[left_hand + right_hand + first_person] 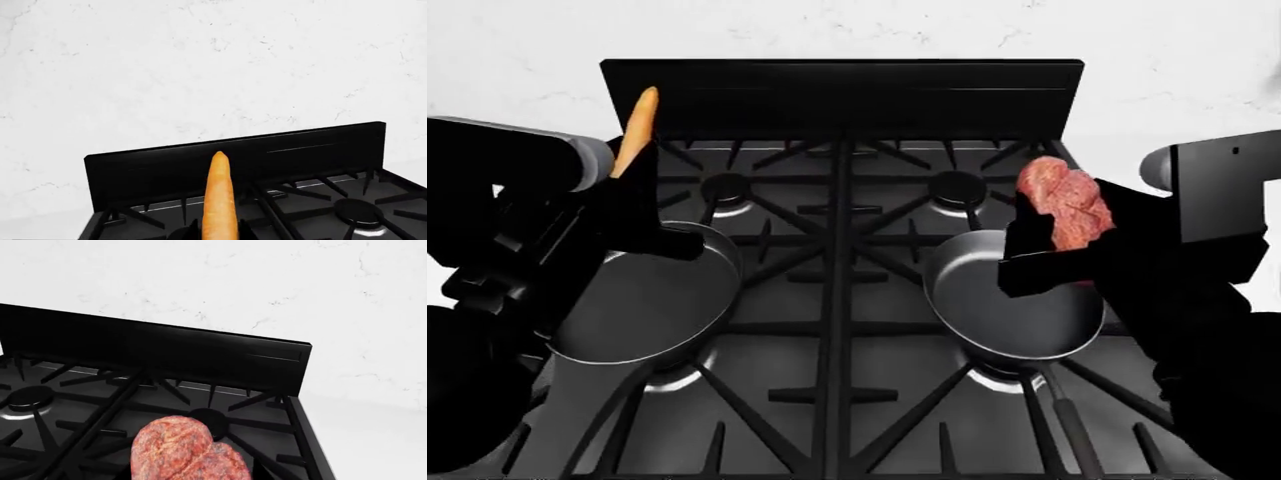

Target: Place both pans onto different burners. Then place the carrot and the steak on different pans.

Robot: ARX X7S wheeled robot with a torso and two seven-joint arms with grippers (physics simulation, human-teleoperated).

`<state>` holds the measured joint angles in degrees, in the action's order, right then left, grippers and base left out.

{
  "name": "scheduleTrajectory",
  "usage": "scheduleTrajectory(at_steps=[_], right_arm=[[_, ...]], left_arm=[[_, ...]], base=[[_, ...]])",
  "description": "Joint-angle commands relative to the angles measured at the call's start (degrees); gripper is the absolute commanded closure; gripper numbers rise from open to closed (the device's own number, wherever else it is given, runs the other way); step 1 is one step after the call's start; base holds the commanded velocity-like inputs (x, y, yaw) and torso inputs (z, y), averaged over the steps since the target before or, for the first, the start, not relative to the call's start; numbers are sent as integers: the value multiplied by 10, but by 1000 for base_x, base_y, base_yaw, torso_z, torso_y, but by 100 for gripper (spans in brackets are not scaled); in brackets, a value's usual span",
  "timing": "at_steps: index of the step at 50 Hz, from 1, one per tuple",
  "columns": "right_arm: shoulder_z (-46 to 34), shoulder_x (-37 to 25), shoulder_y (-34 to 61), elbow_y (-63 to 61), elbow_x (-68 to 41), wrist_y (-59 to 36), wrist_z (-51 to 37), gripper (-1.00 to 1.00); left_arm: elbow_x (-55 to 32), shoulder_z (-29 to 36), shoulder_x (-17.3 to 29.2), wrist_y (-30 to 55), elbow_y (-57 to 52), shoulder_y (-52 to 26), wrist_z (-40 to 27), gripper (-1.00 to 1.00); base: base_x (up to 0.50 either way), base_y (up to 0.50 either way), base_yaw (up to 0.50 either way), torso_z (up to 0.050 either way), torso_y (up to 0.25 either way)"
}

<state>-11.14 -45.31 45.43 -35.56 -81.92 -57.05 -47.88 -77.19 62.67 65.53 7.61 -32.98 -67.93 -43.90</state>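
Two pans sit on the stove's front burners: a dark one (647,305) with a broad handle at the left and a grey one (1014,300) with a thin long handle at the right. My left gripper (627,172) is shut on the orange carrot (635,125), which points up and back above the left pan's far rim. Seen from the left wrist, the carrot (219,195) rises between the jaws of the left gripper (217,232). My right gripper (1054,235) is shut on the red steak (1065,200), held above the right pan's far right edge. The right jaws show on either side of the steak.
The two back burners (723,187) (957,187) are bare under the black grates. A raised black back panel (841,85) stands behind the stove against a white marble wall. White counter (373,440) lies to the stove's right.
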Motion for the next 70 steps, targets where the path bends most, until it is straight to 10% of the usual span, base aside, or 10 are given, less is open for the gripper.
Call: scheduleTrajectory(at_steps=[1, 44, 45, 70], right_arm=[[-8, 0, 25, 10, 6, -17, -1, 100], [-89, 32, -37, 104, 117, 21, 93, 100], [-88, 31, -34, 103, 114, 19, 92, -100], [-7, -15, 108, 29, -32, -27, -20, -100]], left_arm=[[-9, -7, 5, 4, 4, -10, -2, 100], [-5, -9, 10, -8, 12, 11, 1, 100], [-5, -9, 9, -8, 13, 11, 1, 100], [-44, 10, -16, 21, 71, 26, 23, 100]], base=[[0, 0, 0, 0, 0], [0, 0, 0, 0, 0], [0, 0, 0, 0, 0], [0, 0, 0, 0, 0]])
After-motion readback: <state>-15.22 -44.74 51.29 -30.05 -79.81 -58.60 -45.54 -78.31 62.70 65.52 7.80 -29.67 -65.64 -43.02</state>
